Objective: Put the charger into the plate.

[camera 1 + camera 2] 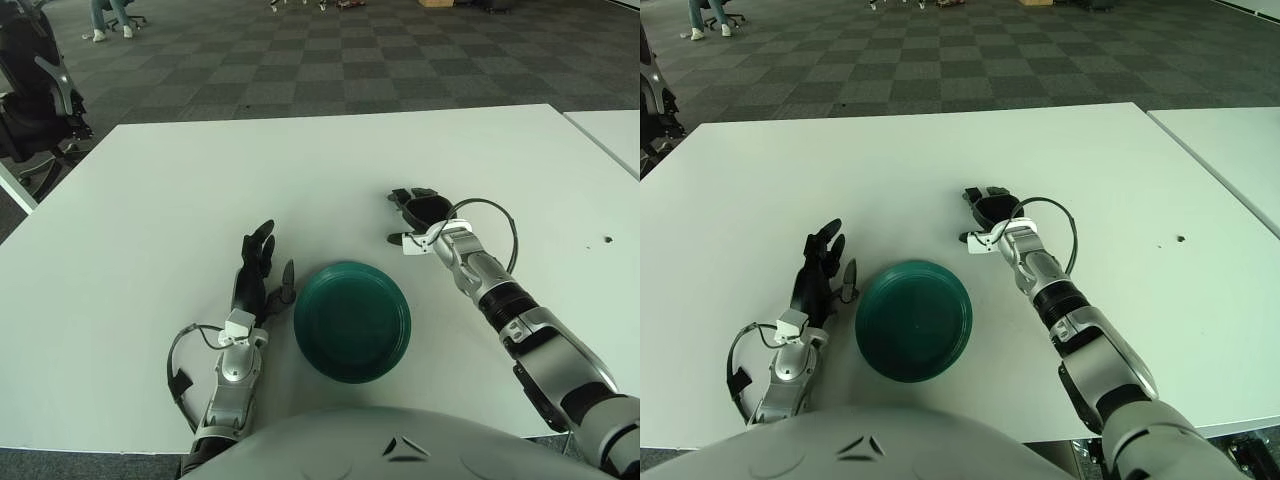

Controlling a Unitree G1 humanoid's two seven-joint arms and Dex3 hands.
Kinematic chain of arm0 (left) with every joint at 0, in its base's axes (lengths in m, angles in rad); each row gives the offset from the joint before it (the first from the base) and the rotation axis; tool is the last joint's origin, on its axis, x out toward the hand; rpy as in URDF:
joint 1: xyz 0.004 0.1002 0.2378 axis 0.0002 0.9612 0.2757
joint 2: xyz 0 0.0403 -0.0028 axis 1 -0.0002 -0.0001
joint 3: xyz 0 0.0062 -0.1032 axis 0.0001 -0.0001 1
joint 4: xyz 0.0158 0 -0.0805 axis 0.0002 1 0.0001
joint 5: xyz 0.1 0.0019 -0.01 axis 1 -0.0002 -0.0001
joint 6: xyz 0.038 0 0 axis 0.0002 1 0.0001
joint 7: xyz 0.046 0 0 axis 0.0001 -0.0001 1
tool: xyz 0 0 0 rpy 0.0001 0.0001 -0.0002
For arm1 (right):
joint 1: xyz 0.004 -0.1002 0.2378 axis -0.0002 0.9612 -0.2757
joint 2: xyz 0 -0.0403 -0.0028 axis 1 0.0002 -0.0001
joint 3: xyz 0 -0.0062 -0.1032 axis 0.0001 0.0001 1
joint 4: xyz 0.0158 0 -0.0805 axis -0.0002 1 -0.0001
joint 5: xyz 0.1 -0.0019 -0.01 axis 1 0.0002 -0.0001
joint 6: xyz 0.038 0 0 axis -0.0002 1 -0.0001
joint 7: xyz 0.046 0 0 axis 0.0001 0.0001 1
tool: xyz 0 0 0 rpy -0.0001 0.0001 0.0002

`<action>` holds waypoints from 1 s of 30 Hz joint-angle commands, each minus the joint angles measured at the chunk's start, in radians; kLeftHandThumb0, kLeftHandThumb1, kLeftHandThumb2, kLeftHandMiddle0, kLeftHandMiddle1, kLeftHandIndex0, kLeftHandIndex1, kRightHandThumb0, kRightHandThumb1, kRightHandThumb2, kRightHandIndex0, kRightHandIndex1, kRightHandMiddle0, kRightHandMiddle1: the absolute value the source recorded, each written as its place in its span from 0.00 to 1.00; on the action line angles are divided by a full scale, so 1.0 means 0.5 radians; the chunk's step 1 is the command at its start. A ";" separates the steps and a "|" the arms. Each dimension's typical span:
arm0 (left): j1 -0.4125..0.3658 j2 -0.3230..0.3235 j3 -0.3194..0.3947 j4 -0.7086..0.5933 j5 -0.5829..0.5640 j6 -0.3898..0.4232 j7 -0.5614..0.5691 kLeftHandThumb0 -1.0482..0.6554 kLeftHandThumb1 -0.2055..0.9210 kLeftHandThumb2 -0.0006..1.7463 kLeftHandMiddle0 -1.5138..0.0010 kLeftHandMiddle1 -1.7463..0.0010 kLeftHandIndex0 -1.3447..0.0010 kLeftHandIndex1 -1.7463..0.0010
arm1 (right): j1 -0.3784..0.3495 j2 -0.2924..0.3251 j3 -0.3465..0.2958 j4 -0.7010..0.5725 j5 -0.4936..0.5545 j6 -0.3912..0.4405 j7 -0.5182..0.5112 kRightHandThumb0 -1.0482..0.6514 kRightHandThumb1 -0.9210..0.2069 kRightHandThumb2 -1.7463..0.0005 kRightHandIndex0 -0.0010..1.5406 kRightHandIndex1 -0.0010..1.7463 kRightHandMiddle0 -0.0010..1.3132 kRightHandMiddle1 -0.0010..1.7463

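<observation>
A dark green round plate (352,320) lies on the white table near its front edge. My left hand (262,265) shows just left of the plate, fingers spread and holding nothing. My right hand (417,207) is over the table beyond the plate, to its upper right, palm down, a hand's width from the rim. No charger shows in either view; whatever is under the right hand is hidden by it. The right hand also shows in the right eye view (990,208).
The white table (200,190) stretches wide to the back and both sides. A second white table (615,135) stands at the right with a narrow gap between. A black office chair (30,90) stands off the table's far left corner.
</observation>
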State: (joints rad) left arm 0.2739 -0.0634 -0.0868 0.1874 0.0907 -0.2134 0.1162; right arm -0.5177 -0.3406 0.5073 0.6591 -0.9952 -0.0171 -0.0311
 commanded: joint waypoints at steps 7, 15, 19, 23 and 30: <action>0.088 -0.049 -0.032 0.416 0.032 0.180 0.031 0.19 1.00 0.49 0.77 0.99 1.00 0.55 | -0.071 0.018 0.189 0.416 -0.012 -0.095 -0.036 0.21 0.00 0.59 0.30 0.03 0.00 0.34; 0.065 -0.058 -0.039 0.452 0.044 0.168 0.045 0.18 1.00 0.50 0.76 0.99 1.00 0.56 | -0.007 -0.119 0.252 0.344 0.048 -0.204 0.225 0.20 0.00 0.61 0.28 0.01 0.00 0.35; 0.064 -0.062 -0.040 0.456 0.042 0.153 0.043 0.19 1.00 0.50 0.74 0.99 0.99 0.54 | 0.084 -0.202 0.275 0.326 0.074 -0.300 0.264 0.21 0.00 0.62 0.27 0.01 0.00 0.38; 0.055 -0.061 -0.027 0.472 0.024 0.123 0.031 0.19 1.00 0.50 0.73 0.98 0.99 0.53 | 0.075 -0.211 0.324 0.550 0.028 -0.386 0.116 0.21 0.00 0.62 0.27 0.00 0.00 0.38; 0.049 -0.056 -0.014 0.494 -0.001 0.099 0.011 0.20 1.00 0.50 0.73 0.98 0.98 0.52 | -0.085 -0.133 0.374 1.021 -0.036 -0.461 -0.307 0.20 0.00 0.58 0.30 0.02 0.00 0.41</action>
State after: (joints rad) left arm 0.2066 -0.0826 -0.0863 0.2538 0.0864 -0.2148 0.1247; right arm -0.6299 -0.4321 0.6292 0.9250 -0.9885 -0.2238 -0.1382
